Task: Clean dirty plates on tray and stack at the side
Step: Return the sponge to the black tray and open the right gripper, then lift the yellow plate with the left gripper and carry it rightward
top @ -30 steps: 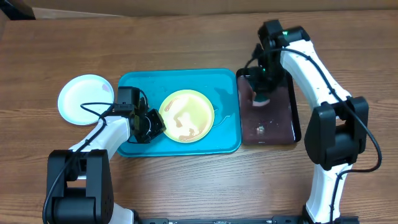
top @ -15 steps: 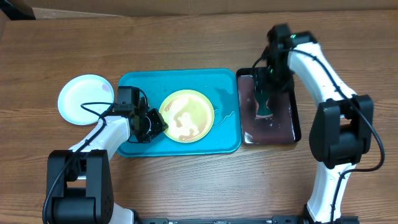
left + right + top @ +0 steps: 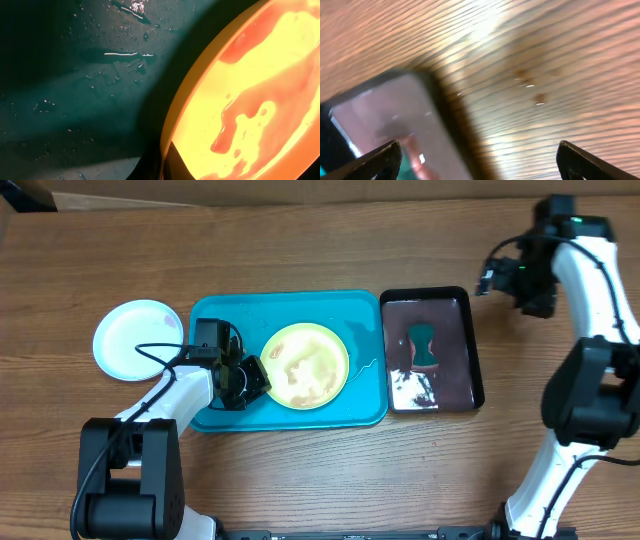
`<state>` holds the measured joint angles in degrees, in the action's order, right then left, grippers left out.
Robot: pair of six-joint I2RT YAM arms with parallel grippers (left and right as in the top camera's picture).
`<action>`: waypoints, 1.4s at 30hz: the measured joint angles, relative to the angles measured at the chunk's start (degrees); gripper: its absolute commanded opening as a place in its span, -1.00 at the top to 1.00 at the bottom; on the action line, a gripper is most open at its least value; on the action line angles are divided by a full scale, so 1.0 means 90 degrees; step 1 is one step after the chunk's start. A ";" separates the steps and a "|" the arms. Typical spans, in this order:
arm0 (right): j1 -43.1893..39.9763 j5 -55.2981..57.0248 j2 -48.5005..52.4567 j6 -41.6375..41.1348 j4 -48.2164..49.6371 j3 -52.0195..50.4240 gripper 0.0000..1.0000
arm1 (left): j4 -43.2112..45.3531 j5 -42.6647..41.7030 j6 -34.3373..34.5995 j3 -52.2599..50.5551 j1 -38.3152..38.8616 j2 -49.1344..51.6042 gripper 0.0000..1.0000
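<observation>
A yellow-green plate (image 3: 305, 366) with brown smears lies in the turquoise tray (image 3: 230, 315). My left gripper (image 3: 252, 380) is shut on that plate's left rim. In the left wrist view the rim of the plate (image 3: 250, 90) runs between the dark fingers (image 3: 176, 161), over the wet tray floor (image 3: 75, 75). A white plate (image 3: 135, 340) rests on the table left of the tray. My right gripper (image 3: 498, 278) hangs open and holds nothing, above the wood right of the black tray. Its wrist view is blurred, with the gripper (image 3: 480, 162) spread wide.
A narrow black tray (image 3: 470, 350) stands right of the turquoise one, with a teal sponge (image 3: 427, 345) in it. Its corner (image 3: 395, 115) shows in the right wrist view. Bare wooden table surrounds both trays.
My right gripper opened, left the sponge in the black tray, and swung up and to the right. The yellow-green plate shifted slightly right in the left gripper's hold.
</observation>
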<state>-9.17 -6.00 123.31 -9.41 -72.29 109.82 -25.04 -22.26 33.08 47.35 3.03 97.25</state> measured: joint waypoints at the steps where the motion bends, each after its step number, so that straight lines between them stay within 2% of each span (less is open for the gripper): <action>1: -0.0121 0.0002 0.0000 0.0000 0.0024 0.0000 -1.00 | -0.0075 0.0005 0.0000 0.0032 0.0000 0.0005 0.92; 8: -0.0493 0.0000 0.0000 -0.0002 0.0036 0.0000 -1.00 | -0.1343 0.0206 -0.0066 0.0777 0.0000 0.0158 0.92; 14: -0.0556 -0.0002 0.0000 -0.0002 0.0032 0.0000 -1.00 | -0.2781 0.0811 -0.0231 0.2625 0.0032 0.0192 0.92; 19: -0.0554 0.0000 0.0000 -0.0002 0.0029 0.0000 -1.00 | -0.3432 0.1360 -0.0313 0.3995 0.0294 0.0192 0.92; 27: -0.0556 -0.0002 0.0000 -0.0005 0.0032 0.0000 -1.00 | -0.3405 0.2582 -0.0362 0.4974 0.1579 0.0192 0.92; 34: -0.0556 0.0000 0.0000 -0.0005 0.0036 0.0000 -1.00 | -0.2630 0.3997 -0.0423 0.5059 0.3313 0.0197 0.92; 42: -0.0556 -0.0002 0.0000 -0.0002 0.0034 0.0000 -1.00 | -0.1945 0.5688 -0.1287 0.5076 0.4753 0.0272 0.92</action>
<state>-14.17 -6.02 123.31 -9.43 -71.99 109.82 -42.54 28.93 21.50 93.03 45.80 99.70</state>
